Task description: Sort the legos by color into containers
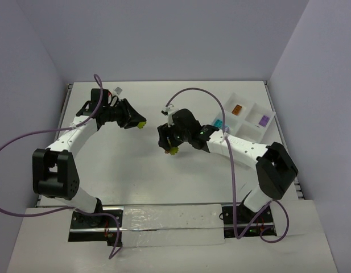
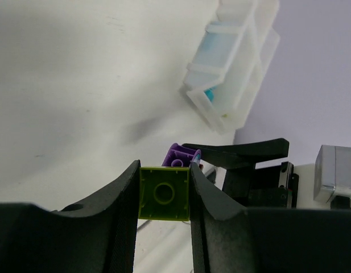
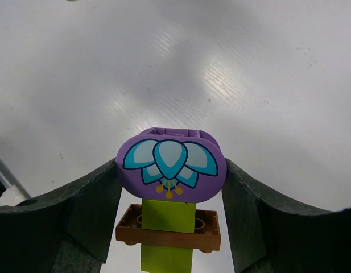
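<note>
Left arm: the left gripper (image 1: 136, 121) is over the white table (image 1: 124, 165), toward 10 o'clock from its centre.
Left fingers: the black fingers (image 2: 118, 199) are clamped on a small square lime green plastic brick (image 2: 164, 193), its round stud facing the wrist camera.
Right arm: the right gripper (image 1: 170, 146) is near the table's centre.
Right fingers: they are closed around a stacked plastic clump (image 3: 168, 190). It has a purple oval tile with a cyan petal print on top, a lime green block beneath, and a flat brown-orange plate across that.
Tray: the shallow white plastic divided tray (image 1: 250, 108) sits at 2 o'clock, apart from both grippers.
Tray contents: an orange brick (image 1: 236, 110), a purple brick (image 1: 264, 120) and a cyan brick (image 1: 218, 123), each in its own compartment.
</note>
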Motion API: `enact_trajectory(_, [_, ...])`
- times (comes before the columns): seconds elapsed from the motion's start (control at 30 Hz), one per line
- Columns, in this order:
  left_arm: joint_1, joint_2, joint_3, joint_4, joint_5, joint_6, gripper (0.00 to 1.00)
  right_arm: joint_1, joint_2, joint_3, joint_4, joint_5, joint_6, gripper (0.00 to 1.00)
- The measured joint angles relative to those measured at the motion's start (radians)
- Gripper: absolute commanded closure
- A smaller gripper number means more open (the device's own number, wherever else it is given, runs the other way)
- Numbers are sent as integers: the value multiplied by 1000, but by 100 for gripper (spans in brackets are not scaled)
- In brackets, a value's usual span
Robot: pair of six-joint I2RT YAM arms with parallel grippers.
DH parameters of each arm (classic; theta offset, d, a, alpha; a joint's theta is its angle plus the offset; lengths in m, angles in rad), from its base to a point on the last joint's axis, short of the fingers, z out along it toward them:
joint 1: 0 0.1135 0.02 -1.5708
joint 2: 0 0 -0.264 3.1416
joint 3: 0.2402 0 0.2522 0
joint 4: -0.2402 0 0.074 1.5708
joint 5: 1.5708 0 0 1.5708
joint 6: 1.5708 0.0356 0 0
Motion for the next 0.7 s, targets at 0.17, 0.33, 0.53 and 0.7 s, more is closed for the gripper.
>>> enact_trajectory(0.17, [0, -9, 3, -83, -156, 6, 100, -3, 136, 69, -35, 97, 55, 69])
enact_trajectory(0.33, [0, -53, 4, -165, -292, 23, 100, -18, 258, 115, -57, 153, 118, 44])
enact_trajectory(0.53, [0, -81, 4, -187, -344, 32, 100, -21, 300, 115, -73, 161, 150, 16])
enact_trajectory(0.7, [0, -79, 4, -188, -344, 32, 100, -22, 297, 115, -74, 163, 149, 13])
